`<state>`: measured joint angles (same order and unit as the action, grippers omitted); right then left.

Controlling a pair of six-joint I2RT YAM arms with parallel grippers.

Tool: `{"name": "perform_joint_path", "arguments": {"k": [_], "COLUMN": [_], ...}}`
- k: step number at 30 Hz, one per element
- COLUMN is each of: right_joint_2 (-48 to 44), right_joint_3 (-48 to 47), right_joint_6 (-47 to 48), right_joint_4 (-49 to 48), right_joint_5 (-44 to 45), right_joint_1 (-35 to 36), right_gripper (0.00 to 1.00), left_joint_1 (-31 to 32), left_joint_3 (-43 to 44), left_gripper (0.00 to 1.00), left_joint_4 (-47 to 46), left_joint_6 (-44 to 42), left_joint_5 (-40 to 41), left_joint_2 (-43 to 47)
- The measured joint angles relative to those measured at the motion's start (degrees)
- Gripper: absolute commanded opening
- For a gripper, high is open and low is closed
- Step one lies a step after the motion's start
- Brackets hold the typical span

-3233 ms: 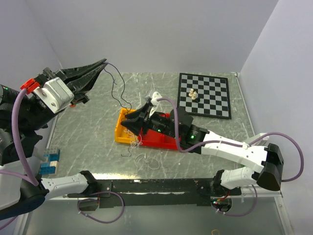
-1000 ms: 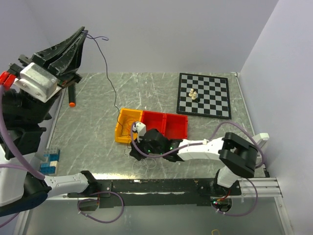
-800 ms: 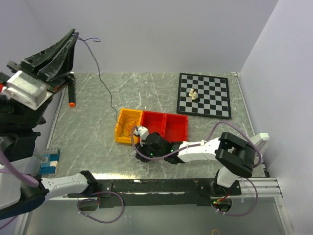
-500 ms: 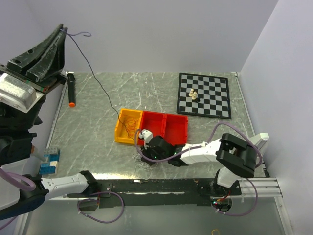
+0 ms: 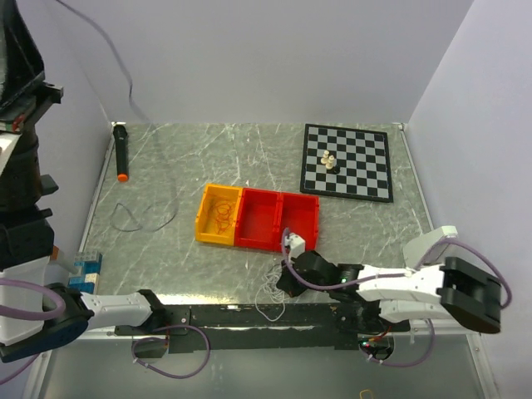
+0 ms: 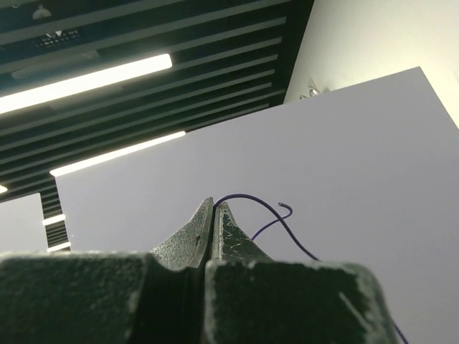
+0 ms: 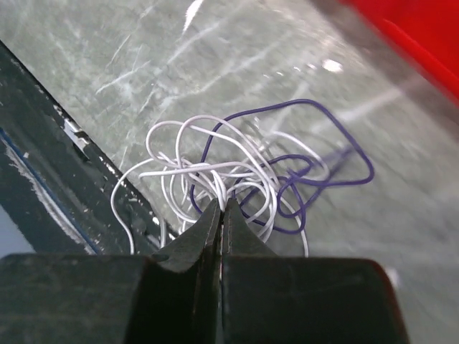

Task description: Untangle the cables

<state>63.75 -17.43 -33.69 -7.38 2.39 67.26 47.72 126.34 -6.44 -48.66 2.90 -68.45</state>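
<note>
Nearest to me, at the front edge of the table [image 5: 166, 249], the right gripper [image 7: 220, 206] sits low. Its 2 fingers are pressed together, with white strands of a clump of cables [image 7: 237, 168] pinched at their tips. The clump is mostly white loops, with 1 dark purple strand curling through and out to the right. It lies on the marbled surface against the black rail [image 7: 43, 179] along the table's front, and from overhead it spills partly over that rail. Off to the near left stand some blue blocks [image 5: 83, 274].

Just beyond the clump, a yellow bin [image 5: 206, 218] touches a red bin [image 5: 278, 220] of 2 compartments on its right. Orange-red cables [image 5: 221, 213] lie curled inside the yellow bin. Left of the bins and well apart from them, a loop of thin dark wire [image 5: 135, 229] rests on the table.

Farther back, a black marker [image 5: 121, 154] with an orange tip lies along the left edge. A chessboard [image 5: 357, 174] sits at the far right with small chess pieces [image 5: 329, 160] standing on it.

The left arm [image 5: 21, 141] rises out of the top of the overhead view, so I only see its end on the wrist camera. There the left gripper [image 6: 214, 208] points up toward ceiling lights, clenched on a dark purple wire [image 6: 247, 198] that curls out of the tips and trails down to the right. From overhead, a thin strand [image 5: 121, 64] drops from the top left along the back wall. I cannot tell whether it joins the loop on the table.
</note>
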Motion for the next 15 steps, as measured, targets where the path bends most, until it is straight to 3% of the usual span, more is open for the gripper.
{"name": "perform_joint_path", "arguments": {"k": [15], "right_joint_2": [-19.67], "right_joint_3": [3.04], "right_joint_6": [-4.94], "right_joint_4": [9.2], "right_joint_5": [5.38], "right_joint_1": [0.11], "right_gripper": [0.0], "left_joint_1": [0.26], "left_joint_3": [-14.88], "left_gripper": [0.01], "left_joint_4": [1.66], "left_joint_6": [5.35], "left_joint_5": [-1.09], "left_joint_2": [-3.91]}}
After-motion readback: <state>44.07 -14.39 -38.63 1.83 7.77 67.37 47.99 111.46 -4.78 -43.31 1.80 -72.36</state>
